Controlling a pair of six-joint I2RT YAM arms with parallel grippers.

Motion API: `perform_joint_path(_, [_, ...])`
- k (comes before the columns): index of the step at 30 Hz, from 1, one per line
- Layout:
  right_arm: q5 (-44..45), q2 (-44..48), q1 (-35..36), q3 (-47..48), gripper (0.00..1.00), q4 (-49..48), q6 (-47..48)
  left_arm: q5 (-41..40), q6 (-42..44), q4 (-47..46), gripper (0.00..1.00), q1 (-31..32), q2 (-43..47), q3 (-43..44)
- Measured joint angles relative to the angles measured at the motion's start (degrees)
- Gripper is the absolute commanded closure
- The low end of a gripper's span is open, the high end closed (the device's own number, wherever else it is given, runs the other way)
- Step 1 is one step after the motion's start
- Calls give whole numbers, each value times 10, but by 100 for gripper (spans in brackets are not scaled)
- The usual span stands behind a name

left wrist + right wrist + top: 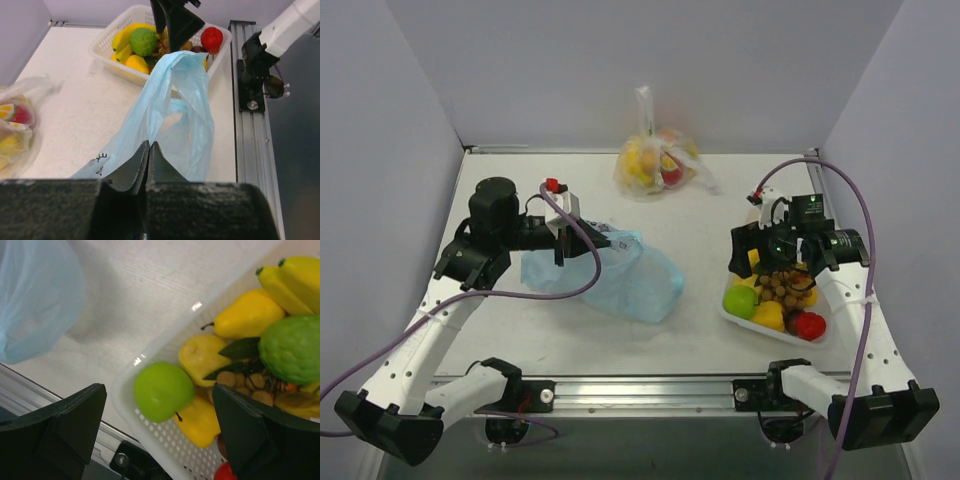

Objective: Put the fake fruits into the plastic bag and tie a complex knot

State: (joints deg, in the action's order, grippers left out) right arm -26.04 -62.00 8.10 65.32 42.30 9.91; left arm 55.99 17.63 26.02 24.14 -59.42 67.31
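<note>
left gripper pinched shut on an edge of the blue bag, holding that edge up; blue bag lies left of centre, looks flat, nothing seen inside

right gripper spread wide, holding nothing, over the basket at near right, green apple right beneath

fruits sit in the basket; a clear tied bag of fruit at far centre, well apart

step, as i read it: first pick for loading. next: drop onto the apple, close, carry it left to the mouth, which needs holding open; knot not begun

White arm links, black joints, purple cables, small red cap
</note>
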Motion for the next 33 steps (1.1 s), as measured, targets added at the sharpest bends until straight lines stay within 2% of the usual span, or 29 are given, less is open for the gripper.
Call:
perform_joint_path(6, [47, -1, -49, -28, 18, 44, 80, 19, -111, -116, 100, -31, 0, -4])
perform_joint_path(10, [49, -14, -59, -45, 18, 71, 122, 36, -184, -188, 100, -51, 0, -20])
perform_joint_path(13, [32, -38, -59, -54, 14, 93, 144, 44, -221, -227, 100, -60, 0, -34])
perform_joint_path(23, [-4, -91, -54, -91, 13, 110, 178, 52, -271, -279, 100, -68, 0, -43])
perform_joint_path(30, [-7, -113, -22, -118, 14, 72, 172, 56, -295, -302, 100, -71, 0, -55])
perform_joint_path(33, [-2, -118, -8, -130, 20, 51, 169, 56, -298, -306, 100, -74, 0, -55])
